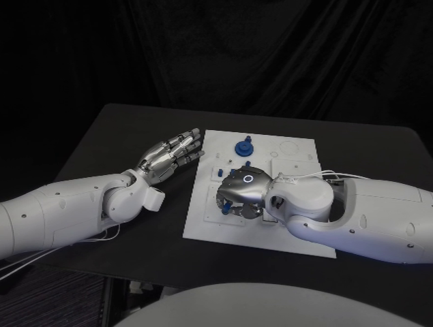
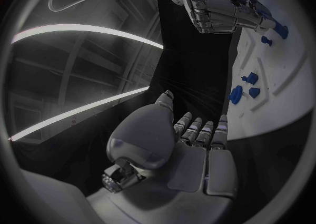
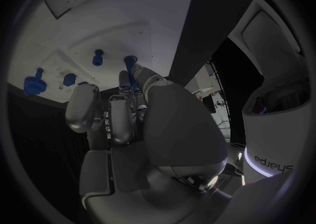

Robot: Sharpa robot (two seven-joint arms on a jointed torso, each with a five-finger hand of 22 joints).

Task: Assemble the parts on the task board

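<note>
**Task board under the right hand, left hand waiting at its edge**

Task board (image 1: 295,163) lies in the middle of the black table (image 1: 98,136), a white plate with shallow outlined recesses. A blue round part (image 1: 244,148) stands upright near the board's far edge, toward its left side. More small blue parts (image 1: 238,169) sit just in front of it, close to the middle of the board, partly covered by the right hand. In the right wrist view several blue parts stand on the white surface beyond the fingers, among them a peg-like part (image 3: 98,57) and a wider round one (image 3: 33,83).

The right hand (image 1: 242,194) is over the middle of the board, turned palm down, its fingers curled together toward the board. A slim blue part (image 3: 130,69) shows at its fingertips (image 3: 125,79); whether they pinch it or merely touch it I cannot tell.

The left hand (image 1: 169,156) rests beside the board's left edge, over the bare table. It holds nothing; its fingers (image 2: 200,129) are stretched out straight, side by side, with the tips reaching toward the board's far left corner.
</note>
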